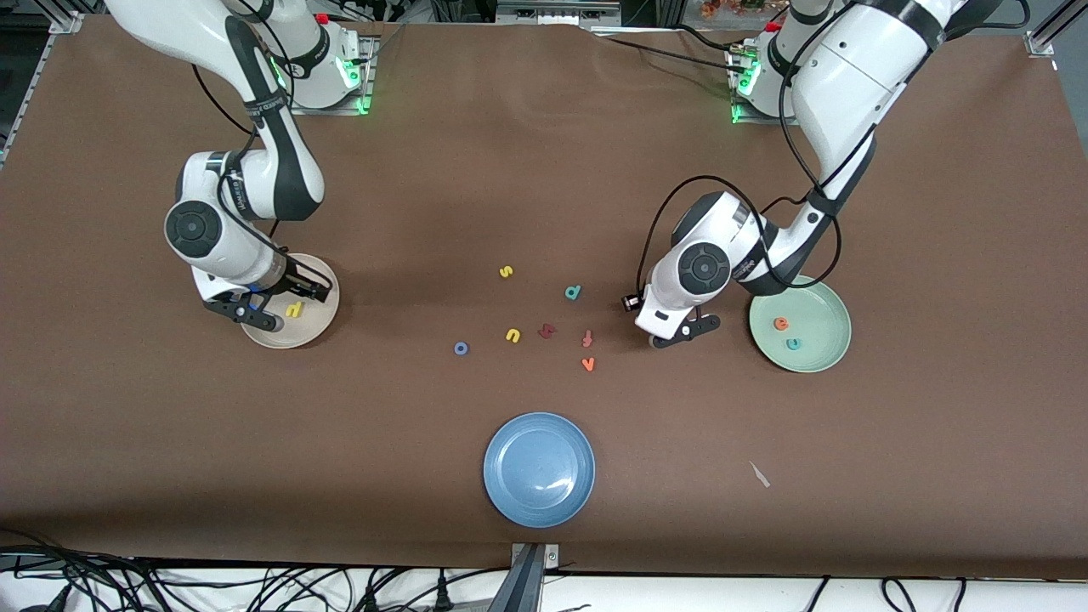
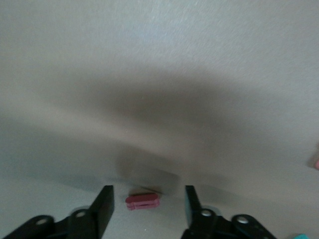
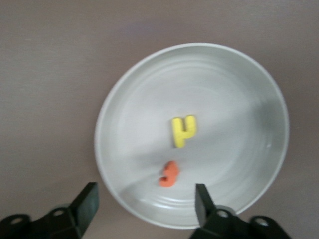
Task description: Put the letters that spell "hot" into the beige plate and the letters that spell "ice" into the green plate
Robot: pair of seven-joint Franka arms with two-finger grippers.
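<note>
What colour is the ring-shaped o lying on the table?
Blue. The ring-shaped o shows best in the front view, on the brown table, not yet in a plate.

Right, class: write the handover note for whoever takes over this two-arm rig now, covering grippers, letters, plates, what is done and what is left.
Right gripper: open, over the beige plate.
Left gripper: open, low over the table beside the green plate, fingers either side of the dark red i, not gripping it.
Done: yellow h and orange t in beige; orange e and teal c in green.
Left: i into green; blue o, on the table, into beige.
</note>
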